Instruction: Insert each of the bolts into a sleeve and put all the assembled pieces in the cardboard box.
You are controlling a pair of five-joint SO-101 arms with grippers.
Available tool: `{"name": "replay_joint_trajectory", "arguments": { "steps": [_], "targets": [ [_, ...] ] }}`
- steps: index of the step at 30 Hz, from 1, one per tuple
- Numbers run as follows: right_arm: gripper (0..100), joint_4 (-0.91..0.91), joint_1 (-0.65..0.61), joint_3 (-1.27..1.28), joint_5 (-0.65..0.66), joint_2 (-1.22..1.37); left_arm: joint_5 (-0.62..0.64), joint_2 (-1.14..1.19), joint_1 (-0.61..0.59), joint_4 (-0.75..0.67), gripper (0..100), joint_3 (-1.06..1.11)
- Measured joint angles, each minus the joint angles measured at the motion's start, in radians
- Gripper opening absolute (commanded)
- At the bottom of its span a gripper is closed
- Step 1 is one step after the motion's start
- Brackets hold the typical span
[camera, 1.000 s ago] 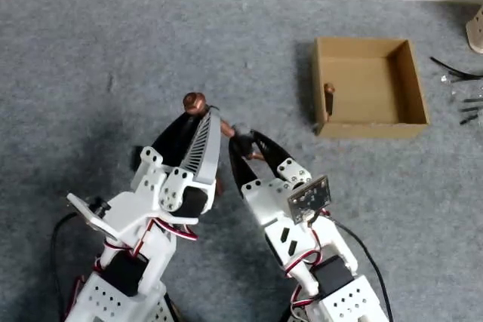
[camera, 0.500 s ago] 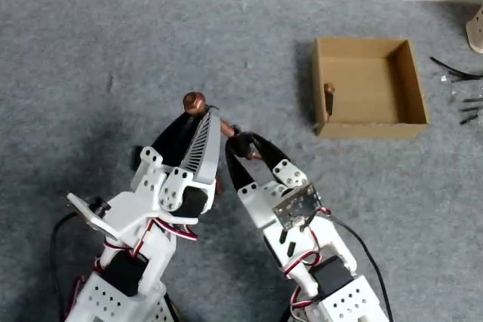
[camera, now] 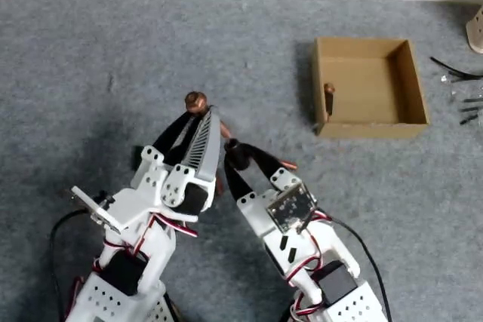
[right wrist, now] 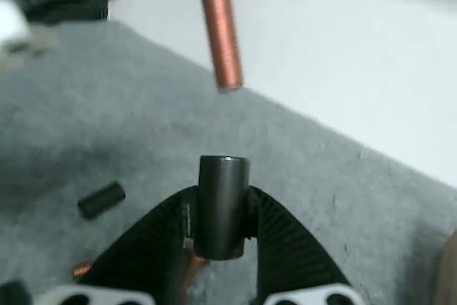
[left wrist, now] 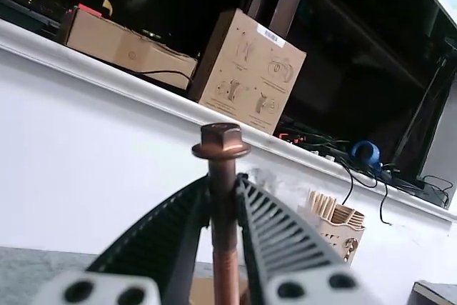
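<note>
We saw the copper bolt [left wrist: 222, 205], hex-flanged head up and shaft threaded, clamped upright between the ribbed jaws of the left gripper [left wrist: 223, 185]. Its threaded tip hung above the open mouth of the smooth black sleeve [right wrist: 223, 183], not touching it. The right gripper [right wrist: 221, 201] pinched that sleeve upright. Both arms leaned forward over the grey, felt-like surface [camera: 90, 50], their tips close together. A spare sleeve [right wrist: 101, 200] and a second bolt [camera: 287, 164] lay on the surface near the right gripper. In the high view the open-topped cardboard box [camera: 412, 81] stood well apart to the right. One assembled piece [camera: 329, 99] leaned against its left wall, and open surface lay between box and arms.
</note>
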Motion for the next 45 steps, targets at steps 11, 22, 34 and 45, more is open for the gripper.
{"name": "replay_joint_trajectory", "arguments": {
  "steps": [11,22,34,45],
  "targets": [
    [0.5,0.012,0.0,-0.005,0.0,0.0,0.0,0.0,0.002,0.084,0,0.0],
    [0.5,-0.031,-0.011,-0.005,0.0,0.0,0.0,0.0,0.011,0.1,0,0.0],
    [0.5,-0.115,-0.023,-0.006,0.002,-0.002,0.006,-0.002,0.02,0.121,0,0.0],
    [0.5,-0.12,-0.023,-0.006,0.0,-0.005,0.0,-0.002,0.141,0.282,0,0.0]
  ]
}}
